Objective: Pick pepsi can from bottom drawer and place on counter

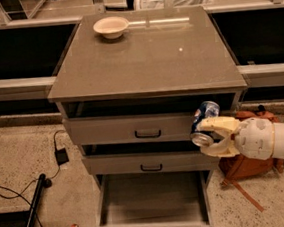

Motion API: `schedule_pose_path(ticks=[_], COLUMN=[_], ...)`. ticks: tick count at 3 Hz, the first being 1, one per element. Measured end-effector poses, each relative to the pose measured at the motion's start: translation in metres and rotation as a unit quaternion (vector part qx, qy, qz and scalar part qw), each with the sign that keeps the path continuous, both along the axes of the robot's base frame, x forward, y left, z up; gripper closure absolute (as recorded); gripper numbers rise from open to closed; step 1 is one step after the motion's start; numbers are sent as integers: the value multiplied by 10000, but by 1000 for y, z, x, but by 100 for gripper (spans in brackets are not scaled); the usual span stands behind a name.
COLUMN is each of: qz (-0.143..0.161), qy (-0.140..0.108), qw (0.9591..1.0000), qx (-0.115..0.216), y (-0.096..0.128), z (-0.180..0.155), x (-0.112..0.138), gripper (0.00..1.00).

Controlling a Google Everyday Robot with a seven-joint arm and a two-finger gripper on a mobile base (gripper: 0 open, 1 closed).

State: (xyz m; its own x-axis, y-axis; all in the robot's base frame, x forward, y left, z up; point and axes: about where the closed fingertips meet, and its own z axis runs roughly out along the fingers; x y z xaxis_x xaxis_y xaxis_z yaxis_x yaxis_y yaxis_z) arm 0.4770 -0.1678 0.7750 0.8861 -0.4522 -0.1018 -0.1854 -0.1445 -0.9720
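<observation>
The pepsi can (205, 119) is blue with a silver end and is tilted, held in front of the right end of the top drawer. My gripper (215, 137) is shut on it, its cream fingers (218, 124) wrapped around the can's lower part, with the white arm reaching in from the right. The bottom drawer (153, 200) is pulled open below and its grey floor is bare. The counter (146, 55) is the flat grey top of the drawer unit, above the can.
A cream bowl (111, 26) stands at the counter's back left. The two upper drawers (133, 129) with black handles are slightly open. An orange-brown backpack (245, 163) lies on the floor right of the unit. Black cables (34, 196) run across the floor at left.
</observation>
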Motion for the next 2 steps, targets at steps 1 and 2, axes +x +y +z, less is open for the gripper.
schedule_pose_path(ticks=[1, 2], qz=[172, 31], qy=[-535, -720], qw=[9981, 9959], qx=[-244, -546], y=[10, 14], z=[37, 62], x=[-10, 8], gripper=[100, 100])
